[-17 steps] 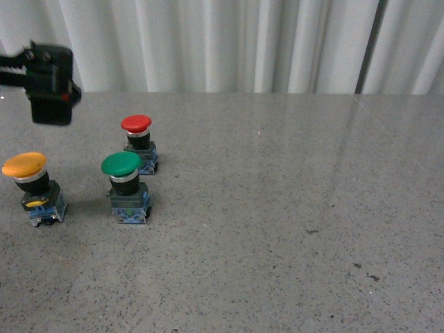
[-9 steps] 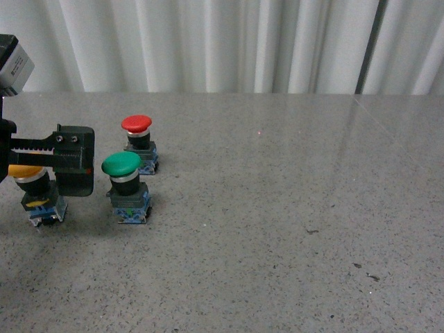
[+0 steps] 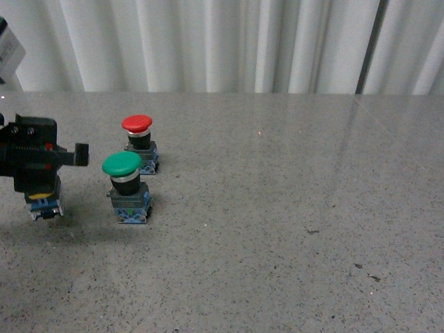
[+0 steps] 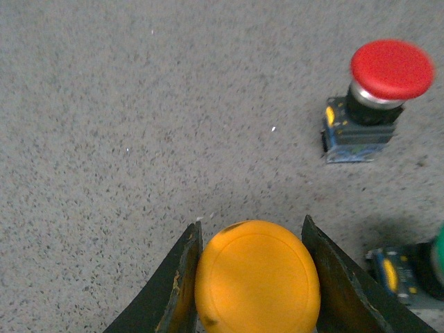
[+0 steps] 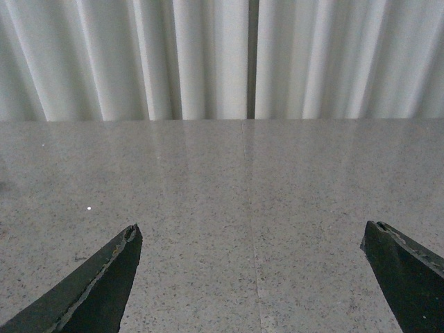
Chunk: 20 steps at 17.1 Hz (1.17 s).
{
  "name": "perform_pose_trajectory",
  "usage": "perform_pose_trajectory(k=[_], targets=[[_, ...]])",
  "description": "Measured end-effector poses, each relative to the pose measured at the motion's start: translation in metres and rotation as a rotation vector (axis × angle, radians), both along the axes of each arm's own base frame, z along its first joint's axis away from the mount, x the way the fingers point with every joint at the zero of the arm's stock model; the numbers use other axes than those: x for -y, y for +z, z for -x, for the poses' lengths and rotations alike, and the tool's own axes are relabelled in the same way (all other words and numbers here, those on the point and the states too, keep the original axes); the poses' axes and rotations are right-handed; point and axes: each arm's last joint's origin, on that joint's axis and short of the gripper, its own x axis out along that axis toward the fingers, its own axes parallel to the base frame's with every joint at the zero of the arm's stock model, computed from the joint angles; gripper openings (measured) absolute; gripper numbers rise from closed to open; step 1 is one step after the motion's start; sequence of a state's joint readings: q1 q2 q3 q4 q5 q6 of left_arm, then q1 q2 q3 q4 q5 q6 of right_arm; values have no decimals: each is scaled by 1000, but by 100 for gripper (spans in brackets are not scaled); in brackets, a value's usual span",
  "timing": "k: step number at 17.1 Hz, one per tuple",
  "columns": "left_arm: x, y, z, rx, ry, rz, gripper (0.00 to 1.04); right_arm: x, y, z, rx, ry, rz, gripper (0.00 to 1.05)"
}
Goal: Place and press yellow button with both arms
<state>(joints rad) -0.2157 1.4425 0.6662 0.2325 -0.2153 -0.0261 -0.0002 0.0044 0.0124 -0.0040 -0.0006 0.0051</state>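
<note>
The yellow button's orange-yellow cap (image 4: 257,277) fills the gap between my left gripper's (image 4: 251,223) two black fingers (image 4: 182,277), which are shut against its sides. In the front view the left gripper (image 3: 31,163) hides the cap at the far left of the table. Only the yellow button's bluish base (image 3: 43,207) shows below it, lifted slightly off the table. My right gripper (image 5: 251,236) is open above bare grey table with nothing between its fingers. It does not show in the front view.
A green-capped button (image 3: 122,165) stands just right of the left gripper, and its base shows in the left wrist view (image 4: 399,272). A red-capped button (image 3: 137,125) (image 4: 390,69) stands behind it. White curtains (image 3: 243,41) back the grey speckled table (image 3: 291,208).
The left gripper came down from the back left onto the yellow button and shut on its cap. The yellow button has been lifted slightly; the other buttons have not moved.
</note>
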Motion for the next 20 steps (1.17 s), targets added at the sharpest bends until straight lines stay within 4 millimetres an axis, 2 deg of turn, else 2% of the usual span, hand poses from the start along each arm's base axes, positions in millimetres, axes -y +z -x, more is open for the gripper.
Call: perform_pose_trajectory(k=[3, 5, 7, 9, 11, 15, 18, 20], targets=[[13, 36, 16, 90, -52, 6, 35, 0, 0, 0, 0, 0, 0, 98], [26, 64, 14, 158, -94, 25, 35, 0, 0, 0, 0, 0, 0, 98], [51, 90, 4, 221, -151, 45, 35, 0, 0, 0, 0, 0, 0, 98], [81, 97, -6, 225, -233, 70, 35, 0, 0, 0, 0, 0, 0, 98], [118, 90, -18, 176, -325, 130, 35, 0, 0, 0, 0, 0, 0, 98], [160, 61, -24, 84, -419, 200, 35, 0, 0, 0, 0, 0, 0, 98], [176, 40, -25, 40, -445, 207, 35, 0, 0, 0, 0, 0, 0, 98], [179, 26, -27, 30, -437, 200, 35, 0, 0, 0, 0, 0, 0, 98]])
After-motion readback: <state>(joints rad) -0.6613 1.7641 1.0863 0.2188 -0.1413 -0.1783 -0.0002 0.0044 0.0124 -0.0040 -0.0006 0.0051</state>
